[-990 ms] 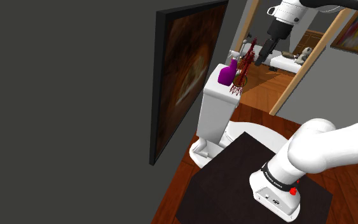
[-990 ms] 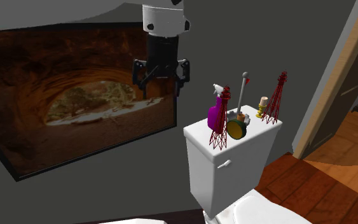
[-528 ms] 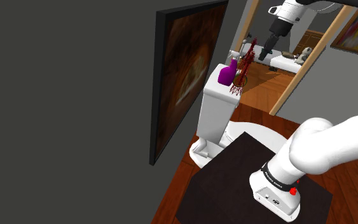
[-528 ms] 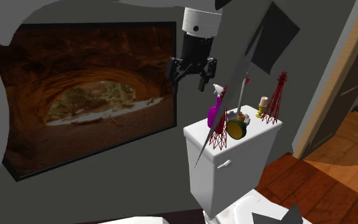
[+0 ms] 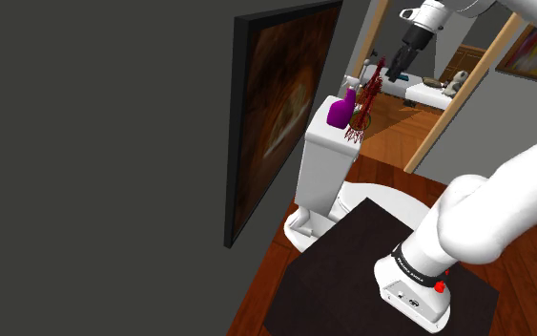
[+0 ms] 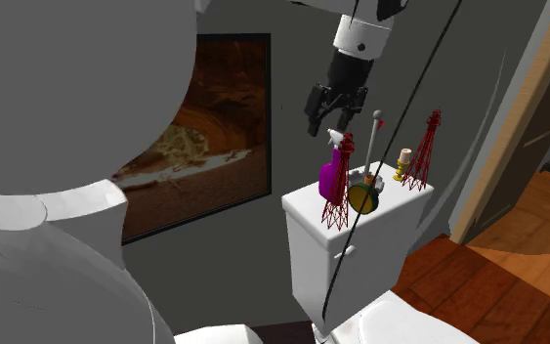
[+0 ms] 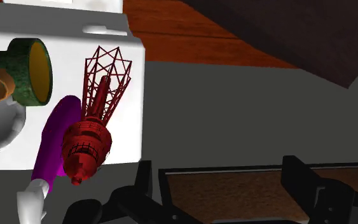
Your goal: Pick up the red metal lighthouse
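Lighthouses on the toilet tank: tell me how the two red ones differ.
The front lighthouse stands beside the purple spray bottle on the toilet tank; the far lighthouse stands at the other end. The open pincer hangs above and near the front lighthouse, well away from the far lighthouse. Both are red, lattice-built and upright.

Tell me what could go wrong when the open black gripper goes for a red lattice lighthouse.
1. The purple spray bottle stands close beside the nearer red lattice lighthouse, so the black two-finger gripper could topple it.
2. A second red lattice lighthouse stands at the white toilet tank's other end; the wrong one might be taken.
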Robot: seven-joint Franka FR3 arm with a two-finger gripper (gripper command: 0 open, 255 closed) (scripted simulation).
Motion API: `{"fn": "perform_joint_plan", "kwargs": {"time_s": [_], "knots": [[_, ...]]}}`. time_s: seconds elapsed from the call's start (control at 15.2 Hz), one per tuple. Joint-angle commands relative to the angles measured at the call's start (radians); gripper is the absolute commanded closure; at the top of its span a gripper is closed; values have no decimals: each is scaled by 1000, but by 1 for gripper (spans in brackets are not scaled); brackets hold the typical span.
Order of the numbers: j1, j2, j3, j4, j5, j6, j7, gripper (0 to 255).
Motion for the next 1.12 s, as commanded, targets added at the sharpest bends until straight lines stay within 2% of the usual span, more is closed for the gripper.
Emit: {"fn": "perform_joint_plan", "kwargs": {"time_s": [0.0,0.13,0.2,0.33,0.4,0.86,0.99,1.06], "knots": [[23,136,-96,105,100,-26,-143,0],[0,297,-173,220,236,-79,-289,0],[-38,384,-193,285,311,-115,-360,0],[-155,542,-186,428,447,-198,-472,0],[-177,552,-170,442,453,-204,-477,0],[-135,522,-167,307,427,-90,-493,0],[-135,522,-167,307,427,-89,-493,0],[-135,522,-166,307,427,-89,-492,255]]}}
